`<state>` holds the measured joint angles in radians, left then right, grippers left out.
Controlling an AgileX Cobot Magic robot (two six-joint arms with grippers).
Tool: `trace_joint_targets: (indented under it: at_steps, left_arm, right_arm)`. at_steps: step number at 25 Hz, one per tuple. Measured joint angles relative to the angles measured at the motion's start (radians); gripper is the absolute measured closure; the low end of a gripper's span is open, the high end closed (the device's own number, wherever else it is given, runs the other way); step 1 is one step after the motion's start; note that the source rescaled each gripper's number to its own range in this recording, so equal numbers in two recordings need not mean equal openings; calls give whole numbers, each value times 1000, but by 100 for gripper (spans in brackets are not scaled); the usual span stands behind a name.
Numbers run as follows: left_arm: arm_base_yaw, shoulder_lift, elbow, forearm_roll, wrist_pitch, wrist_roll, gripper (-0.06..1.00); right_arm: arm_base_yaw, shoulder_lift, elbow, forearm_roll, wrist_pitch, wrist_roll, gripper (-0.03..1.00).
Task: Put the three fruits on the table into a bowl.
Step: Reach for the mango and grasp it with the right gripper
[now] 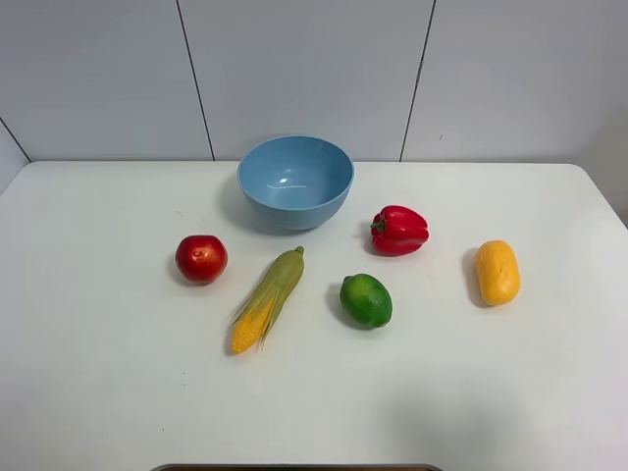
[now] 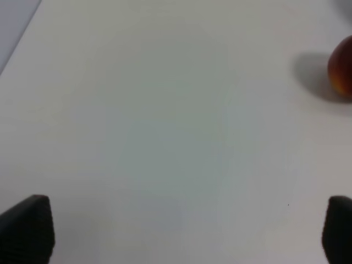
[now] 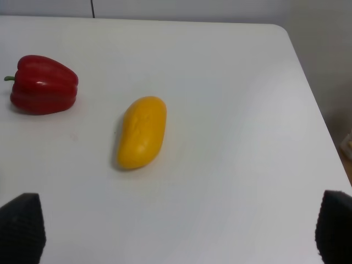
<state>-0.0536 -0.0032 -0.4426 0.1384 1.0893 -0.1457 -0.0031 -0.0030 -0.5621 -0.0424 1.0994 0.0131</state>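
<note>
The light-blue bowl [image 1: 295,181] stands empty at the back middle of the white table [image 1: 98,392]. A red apple [image 1: 201,259] lies left of centre, and its edge shows in the left wrist view [image 2: 341,72]. A green lime-like fruit [image 1: 366,300] sits in the middle. An oblong orange-yellow fruit [image 1: 497,272] lies at the right and shows in the right wrist view [image 3: 142,132]. No arm appears in the exterior high view. My left gripper [image 2: 187,231] is open over bare table, well short of the apple. My right gripper [image 3: 179,231] is open, short of the orange-yellow fruit.
A red bell pepper [image 1: 399,231] with a green stem sits right of the bowl and shows in the right wrist view [image 3: 44,84]. A corn cob [image 1: 268,298] in green husk lies between the apple and the green fruit. The table's right edge [image 3: 313,104] runs well beyond the orange-yellow fruit.
</note>
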Motion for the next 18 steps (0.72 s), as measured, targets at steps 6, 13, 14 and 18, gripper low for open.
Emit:
trace_joint_targets:
  at_steps: [6, 13, 14, 18]
  left_arm:
    - [0, 0, 0, 0, 0, 0, -5]
    - [0, 0, 0, 0, 0, 0, -5]
    - [0, 0, 0, 0, 0, 0, -5]
    - [0, 0, 0, 0, 0, 0, -5]
  right_arm:
    - [0, 0, 0, -2, 0, 0, -2]
    - [0, 0, 0, -2, 0, 0, -2]
    - [0, 0, 0, -2, 0, 0, -2]
    - [12, 0, 0, -4, 0, 8, -2]
